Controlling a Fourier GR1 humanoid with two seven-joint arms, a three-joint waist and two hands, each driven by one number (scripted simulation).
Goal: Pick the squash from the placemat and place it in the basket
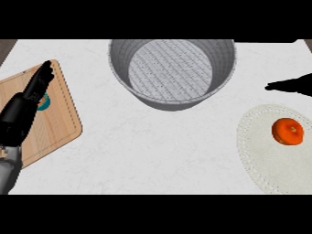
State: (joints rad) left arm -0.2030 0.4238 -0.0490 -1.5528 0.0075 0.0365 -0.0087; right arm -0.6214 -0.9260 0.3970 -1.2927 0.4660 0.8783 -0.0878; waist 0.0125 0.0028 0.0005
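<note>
The squash [288,131] sits on the pale placemat [266,169] at about four o'clock on the counter, small, round and orange; it looks stiff and smooth (probably a bit slippery), so fingers should likely wrap its sides from above. The grey basket [121,75] at twelve o'clock shows nothing inside. The right hand [300,85] is at two o'clock, fingers straight. The left hand [23,107] rests at nine o'clock over a wooden board [60,132], fingers extended and released.

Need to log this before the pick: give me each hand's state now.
Left hand: open, fingers straight, holding nothing, over the wooden board.
Right hand: holding nothing; only a dark outline at the right edge, fingers cannot be told.
</note>
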